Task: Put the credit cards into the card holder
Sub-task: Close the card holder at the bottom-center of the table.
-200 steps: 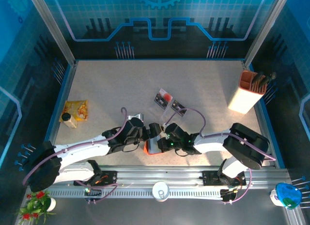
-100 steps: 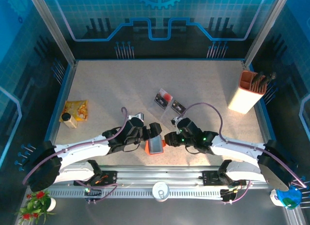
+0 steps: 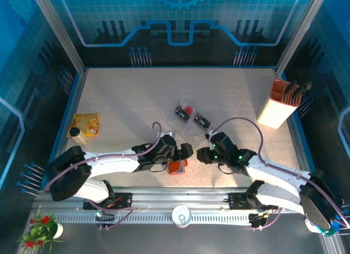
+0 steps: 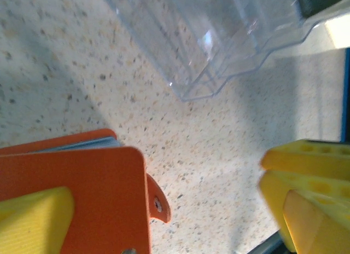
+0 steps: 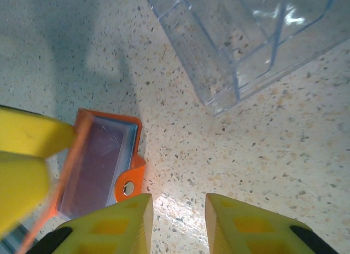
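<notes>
Okay, top view: the card holder [image 3: 176, 167] lies on the table [image 3: 126, 95] at low centre, just below the left gripper [image 3: 184, 154]. The right gripper [image 3: 202, 154] sits just right of it, tips facing left. The credit cards [image 3: 186, 110] rest in the clear tray [image 3: 191, 132] above both grippers, apart from the holder. The pen box [image 3: 284, 103] is far right, not involved.

Left wrist view: the left gripper [image 4: 169, 205] is spread wide with nothing clamped. One finger [image 4: 33, 218] overlaps the orange holder at lower left; the other is well off at right. A tray corner is at top.

Right wrist view: the right gripper [image 5: 179, 205] has its fingers partly parted, bare table between them, grasping nothing. The holder is lower left, looks opened, snap tab showing. Can't tell if a card sits in the pocket.

Step, my read: between cards, holder just lying on the table. Next the right gripper likely goes to the holder and closes on it.
</notes>
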